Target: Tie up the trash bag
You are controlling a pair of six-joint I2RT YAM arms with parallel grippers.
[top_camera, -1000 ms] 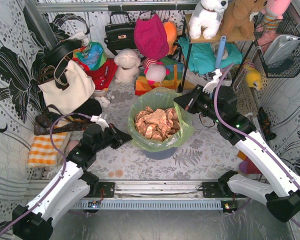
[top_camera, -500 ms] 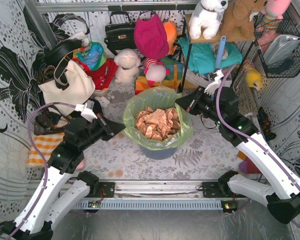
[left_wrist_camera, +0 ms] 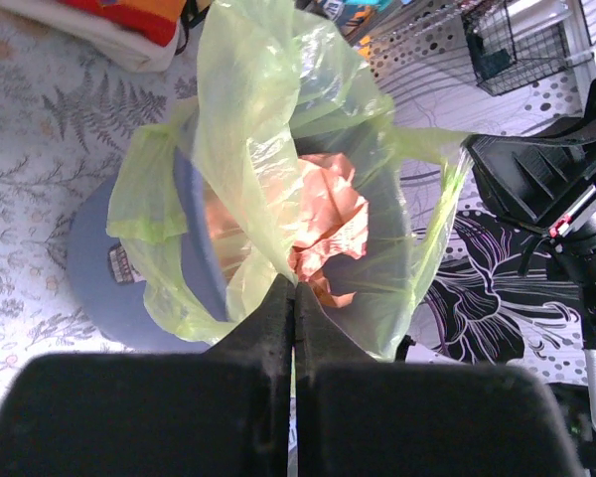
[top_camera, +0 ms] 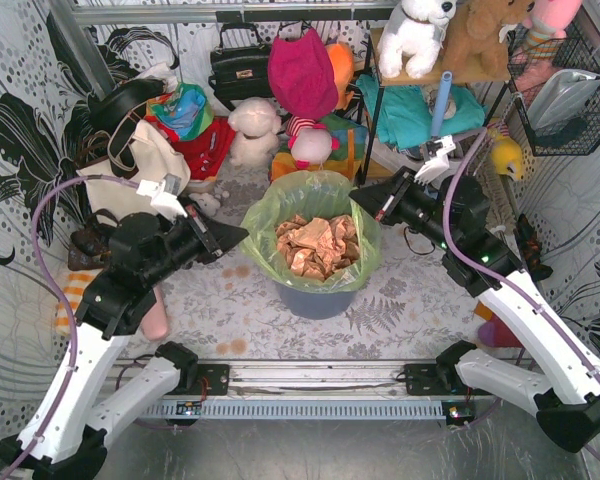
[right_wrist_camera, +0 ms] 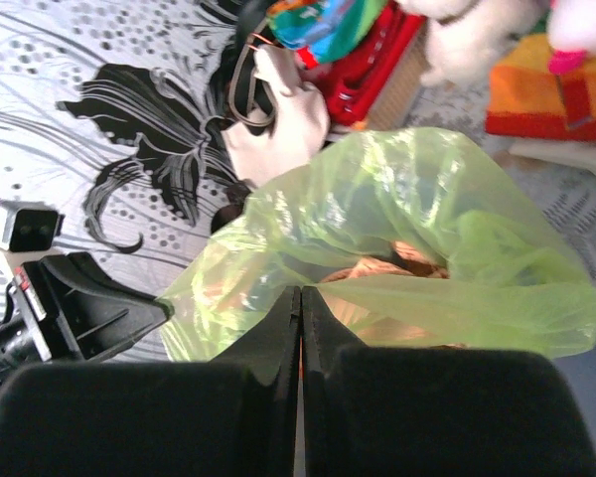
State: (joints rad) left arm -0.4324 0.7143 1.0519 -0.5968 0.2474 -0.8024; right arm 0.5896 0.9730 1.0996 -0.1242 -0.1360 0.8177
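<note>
The trash bag [top_camera: 325, 192] is light-green film lining a blue-grey bin [top_camera: 315, 300] mid-table, with crumpled tan paper [top_camera: 315, 245] inside. My left gripper [top_camera: 242, 233] is at the bag's left rim. In the left wrist view its jaws [left_wrist_camera: 294, 283] are shut, with the bag's film [left_wrist_camera: 258, 119] running into the tips. My right gripper [top_camera: 355, 197] is at the right rim. Its jaws [right_wrist_camera: 300, 290] are shut too, and a taut band of the bag [right_wrist_camera: 447, 288] stretches away from the tips. The rim stands lifted above the bin between both grippers.
A white handbag [top_camera: 140, 175] and an orange checked cloth [top_camera: 70, 300] lie at the left. Plush toys [top_camera: 255, 130] and a black handbag [top_camera: 240, 65] crowd the back. A shelf rack [top_camera: 420, 80] and a wire basket [top_camera: 570, 90] stand at the right.
My left arm has risen and swung away from me, drawing the bag's left rim up off the bin's edge. The right gripper shifted only slightly, and the bag's mouth stands taller.
</note>
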